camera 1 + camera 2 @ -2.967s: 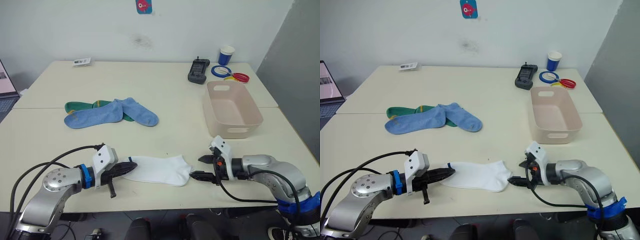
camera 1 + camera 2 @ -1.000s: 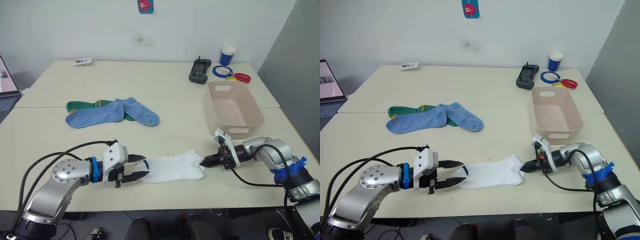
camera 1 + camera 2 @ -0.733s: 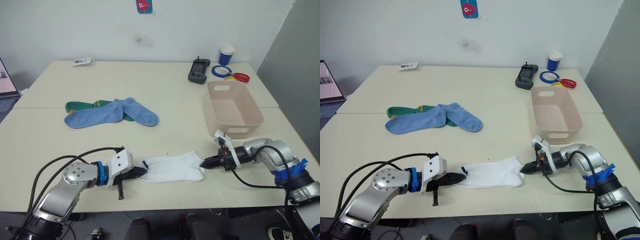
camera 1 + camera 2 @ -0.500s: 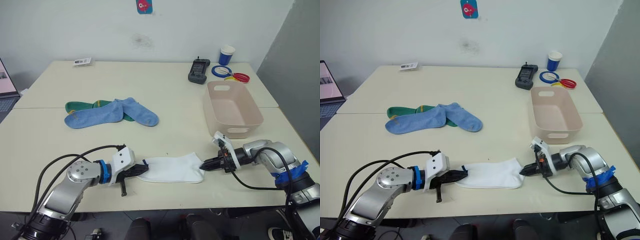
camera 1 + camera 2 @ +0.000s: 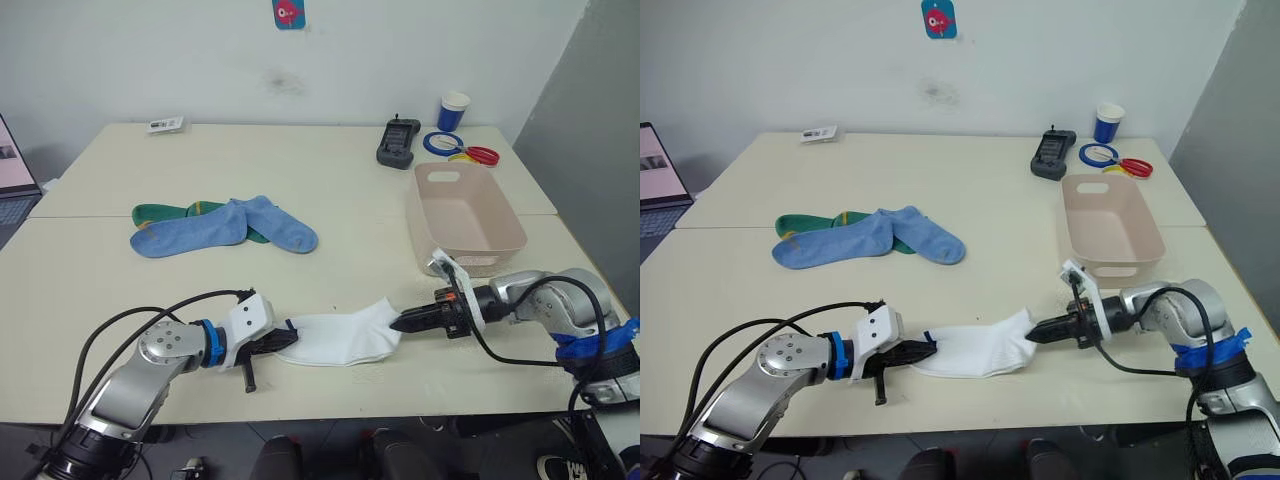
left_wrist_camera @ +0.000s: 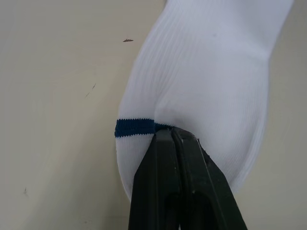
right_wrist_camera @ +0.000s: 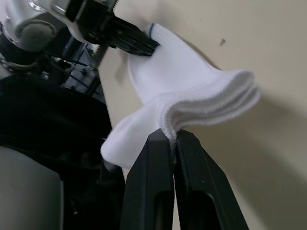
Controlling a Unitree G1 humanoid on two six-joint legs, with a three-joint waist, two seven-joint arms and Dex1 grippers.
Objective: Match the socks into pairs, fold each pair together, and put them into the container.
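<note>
The white socks (image 5: 340, 338) lie stacked near the table's front edge. My left gripper (image 5: 290, 338) is shut on their cuff end, at the dark blue trim (image 6: 134, 127). My right gripper (image 5: 395, 325) is shut on their toe end (image 7: 211, 103) and holds it raised a little off the table, bent toward the cuff. Two light blue socks (image 5: 215, 228) lie over the dark green socks (image 5: 160, 212) at the middle left. The pale pink container (image 5: 418, 222) stands on the right, just behind my right gripper.
At the back right are a blue-and-white cup (image 5: 453, 110), a black device (image 5: 397, 142), a blue ring (image 5: 440, 142) and red scissors (image 5: 482, 155). A small card (image 5: 163, 123) lies at the back left. A laptop (image 5: 8, 175) sits at the left edge.
My left gripper has shut on the white socks' cuff. My right gripper has lifted the toe end, bunching the socks shorter.
</note>
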